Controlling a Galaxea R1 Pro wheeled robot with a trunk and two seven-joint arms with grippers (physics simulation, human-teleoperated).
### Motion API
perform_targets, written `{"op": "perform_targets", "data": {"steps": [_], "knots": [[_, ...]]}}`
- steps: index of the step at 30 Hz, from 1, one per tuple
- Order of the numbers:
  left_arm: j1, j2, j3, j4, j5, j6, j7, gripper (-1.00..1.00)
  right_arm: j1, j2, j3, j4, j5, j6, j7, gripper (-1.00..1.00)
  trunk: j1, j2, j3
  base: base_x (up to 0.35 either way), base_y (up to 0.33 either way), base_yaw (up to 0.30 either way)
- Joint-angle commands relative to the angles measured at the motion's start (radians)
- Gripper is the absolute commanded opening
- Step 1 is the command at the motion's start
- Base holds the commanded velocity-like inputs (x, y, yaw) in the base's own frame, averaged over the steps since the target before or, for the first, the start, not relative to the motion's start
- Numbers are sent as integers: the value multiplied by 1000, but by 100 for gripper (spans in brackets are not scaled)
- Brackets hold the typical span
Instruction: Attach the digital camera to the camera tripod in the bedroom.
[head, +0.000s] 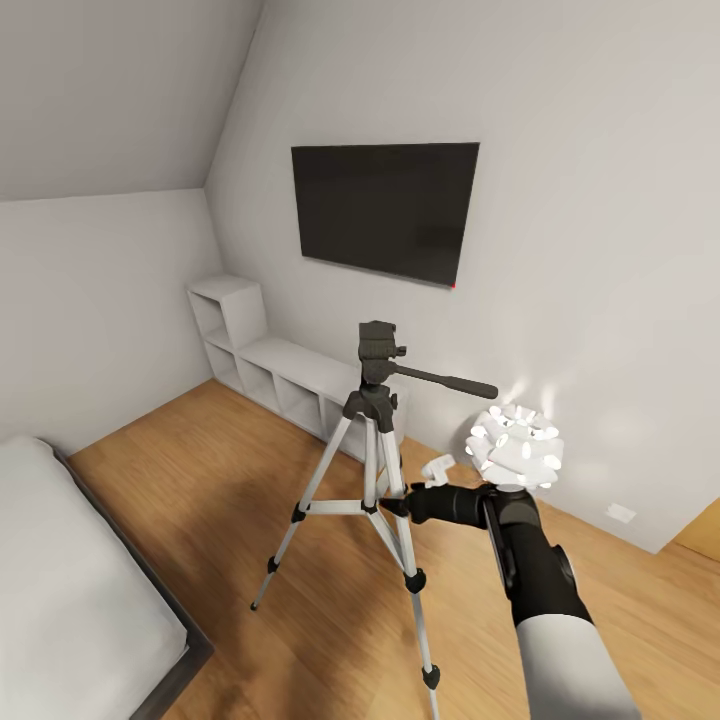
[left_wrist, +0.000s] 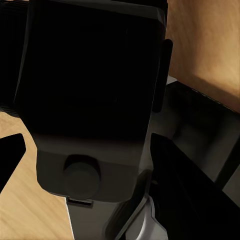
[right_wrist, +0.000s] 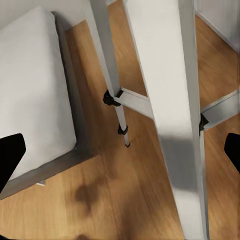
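The camera tripod (head: 372, 470) stands on the wood floor in the middle of the head view, with silver legs, a black head and a pan handle (head: 450, 382) pointing right. A small black block (head: 377, 342) tops the head; no red dot shows on it, and it is not the digital camera. My right gripper (head: 400, 505) is at a leg below the head. In the right wrist view the gripper (right_wrist: 120, 150) is open, with a silver leg (right_wrist: 165, 100) between the wide-apart fingers. My left gripper (left_wrist: 120, 160) holds the dark boxy digital camera (left_wrist: 90, 90).
A large flat black screen (head: 385, 210) hangs on the white wall above a low white cube shelf (head: 270, 365). The grey-framed bed (head: 70, 590) lies at the left. A white-ball floor lamp (head: 515, 448) stands just right of the tripod, behind my right arm.
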Motion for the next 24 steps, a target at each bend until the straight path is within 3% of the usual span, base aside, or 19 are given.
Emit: {"op": "perform_targets", "data": {"steps": [1,10,11,15,24], "knots": [[-1,0,-8,0,8,-2,-4,-100,-1,5,-4,-1,7,3,3,100,1,-2,-2,0,0,0],[-1,0,-9,0,8,-2,-4,-100,-1,13,-4,0,5,0,-48,100,1,-2,-2,0,0,0],[-1,0,-9,0,8,-2,-4,-100,-1,14,-4,0,4,0,-202,100,1,-2,-2,0,0,0],[-1,0,-10,0,8,-2,-4,-100,-1,15,-4,0,-27,-12,-274,100,1,-2,-2,0,0,0],[-1,0,-9,0,8,-2,-4,-100,-1,15,-4,1,-54,-20,-324,100,1,-2,-2,0,0,0]]}}
